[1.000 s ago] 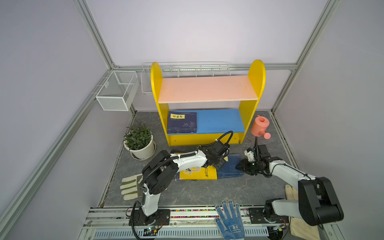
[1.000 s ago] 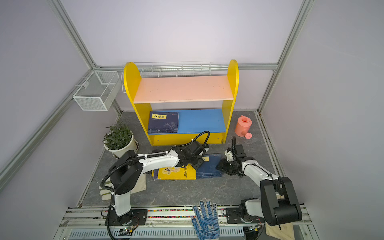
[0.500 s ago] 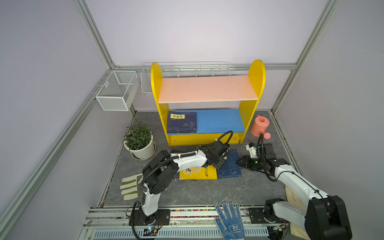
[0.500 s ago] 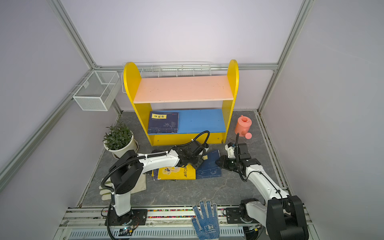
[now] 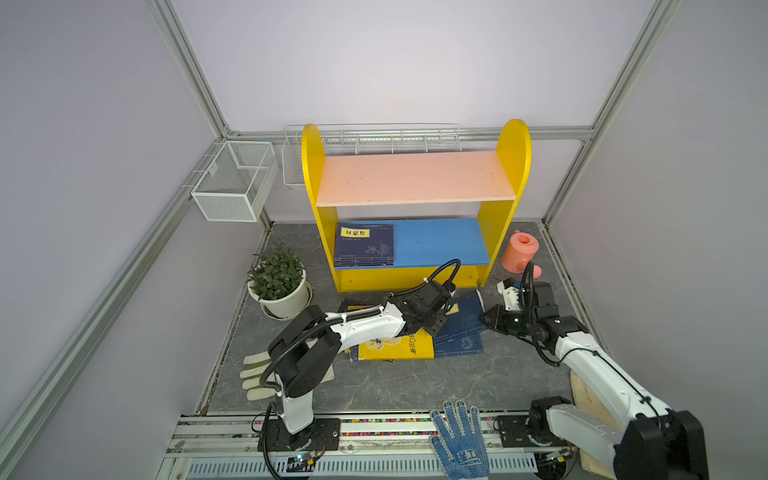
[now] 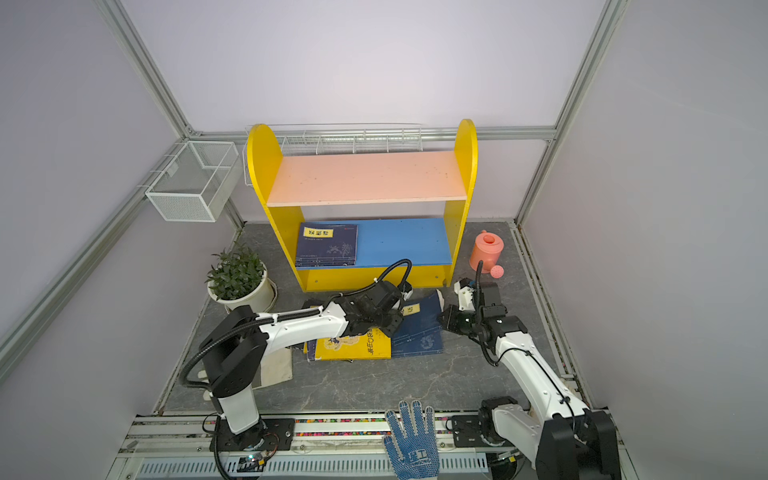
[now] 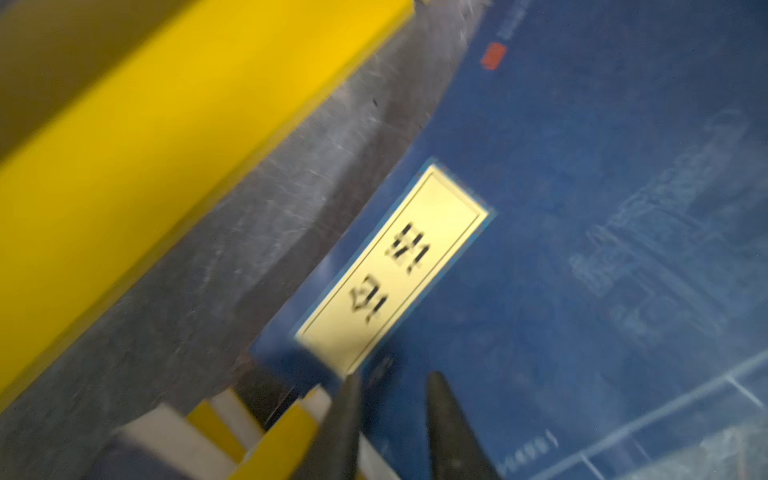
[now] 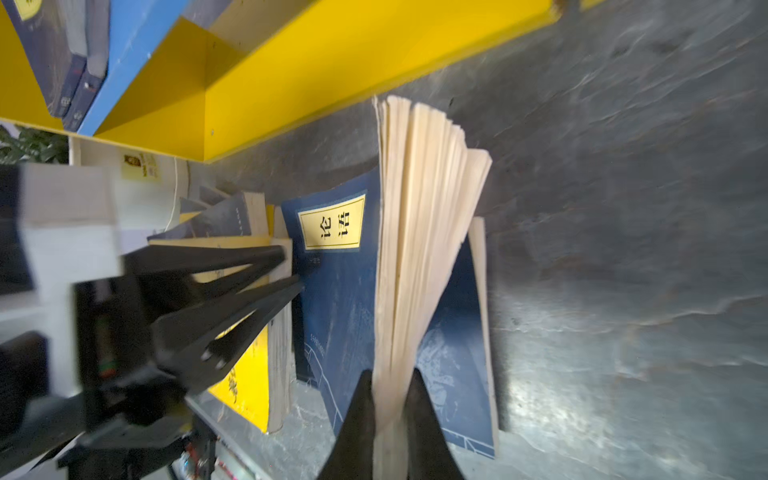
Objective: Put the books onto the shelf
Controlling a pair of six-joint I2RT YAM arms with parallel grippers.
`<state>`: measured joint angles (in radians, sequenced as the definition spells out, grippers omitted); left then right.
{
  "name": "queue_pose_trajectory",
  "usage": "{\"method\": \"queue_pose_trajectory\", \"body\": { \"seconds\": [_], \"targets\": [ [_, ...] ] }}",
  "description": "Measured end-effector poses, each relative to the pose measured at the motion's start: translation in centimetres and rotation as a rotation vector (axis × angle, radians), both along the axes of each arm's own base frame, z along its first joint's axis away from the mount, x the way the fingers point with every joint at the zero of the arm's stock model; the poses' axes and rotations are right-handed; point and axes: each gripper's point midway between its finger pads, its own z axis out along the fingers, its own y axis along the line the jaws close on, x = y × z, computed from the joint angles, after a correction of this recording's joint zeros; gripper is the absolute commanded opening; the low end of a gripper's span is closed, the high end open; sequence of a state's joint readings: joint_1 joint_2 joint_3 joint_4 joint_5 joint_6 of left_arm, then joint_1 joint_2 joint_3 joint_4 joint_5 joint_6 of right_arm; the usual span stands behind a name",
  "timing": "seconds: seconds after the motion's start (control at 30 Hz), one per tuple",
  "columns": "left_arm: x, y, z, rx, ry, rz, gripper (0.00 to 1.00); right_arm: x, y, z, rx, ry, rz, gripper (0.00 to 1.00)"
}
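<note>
- At the back edge of the desk [image 5: 374,390] stands the shelf [image 5: 513,166], with yellow round-topped sides, a pink upper board [image 5: 415,178] and a blue lower board [image 5: 440,243].
- On the left end of that lower board a stack of navy books [image 5: 365,245] lies flat, yellow label up. The right wrist view shows two spines there.
- Just in front of the shelf, near the middle of the desk, the other books lie in a loose heap. A yellow book [image 5: 395,347] lies flat on top of darker books [image 8: 224,216], and a splayed navy book [image 5: 461,332] touches its right edge.
- Your right hand [image 8: 390,374] is clenched on the splayed navy book's cream page block, which fans upward from between the fingers. The front cover with its yellow label lies open to one side and another navy book lies beneath, showing on the other.
- Your left hand [image 7: 394,376] is released, fingers parted with nothing between them. It is poised over the labelled cover near its corner, beside the yellow book. Blur keeps you from telling whether the tips touch the cover.
- Your left arm stretches across the heap and hides part of it in both top views.
- Toward the left edge of the desk sits a potted plant [image 5: 276,278]. Near the back right corner, beside the shelf, stands a pink watering can [image 5: 519,251].
- A blue dotted glove [image 5: 459,440] lies over the front rail.
</note>
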<state>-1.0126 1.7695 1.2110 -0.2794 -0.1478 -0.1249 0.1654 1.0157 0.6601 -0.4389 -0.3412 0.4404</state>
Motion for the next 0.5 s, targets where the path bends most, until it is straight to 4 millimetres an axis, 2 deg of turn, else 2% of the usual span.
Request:
{"method": "queue_pose_trajectory", "body": {
  "seconds": [0.07, 0.13, 0.2, 0.27, 0.37, 0.43, 0.5],
  "targets": [
    [1.1, 0.8, 4.0, -0.083, -0.082, 0.073, 0.71, 0.4, -1.0, 2.2, -0.038, -0.078, -0.041, 0.07],
    [2.2, 2.3, 7.9, -0.175, -0.159, 0.166, 0.74, 0.5, -1.5, 4.6, -0.051, -0.156, -0.060, 0.06],
    [3.5, 4.9, 11.3, -0.274, -0.215, 0.295, 0.76, 0.4, -1.5, 6.9, -0.039, -0.226, -0.063, 0.06],
    [5.1, 9.0, 13.2, -0.359, -0.239, 0.469, 0.76, 0.3, -1.1, 9.3, -0.004, -0.293, -0.050, 0.06],
    [6.9, 16.8, 13.0, -0.434, -0.249, 0.767, 0.77, 0.5, 0.0, 12.7, 0.059, -0.370, -0.028, 0.07],
    [6.8, 21.7, 11.6, -0.445, -0.246, 0.952, 0.77, 0.7, 1.1, 14.7, 0.102, -0.411, -0.007, 0.07],
    [5.8, 25.1, 10.0, -0.441, -0.234, 1.085, 0.77, 1.0, 2.6, 16.3, 0.146, -0.440, 0.023, 0.06]
  ]
}}
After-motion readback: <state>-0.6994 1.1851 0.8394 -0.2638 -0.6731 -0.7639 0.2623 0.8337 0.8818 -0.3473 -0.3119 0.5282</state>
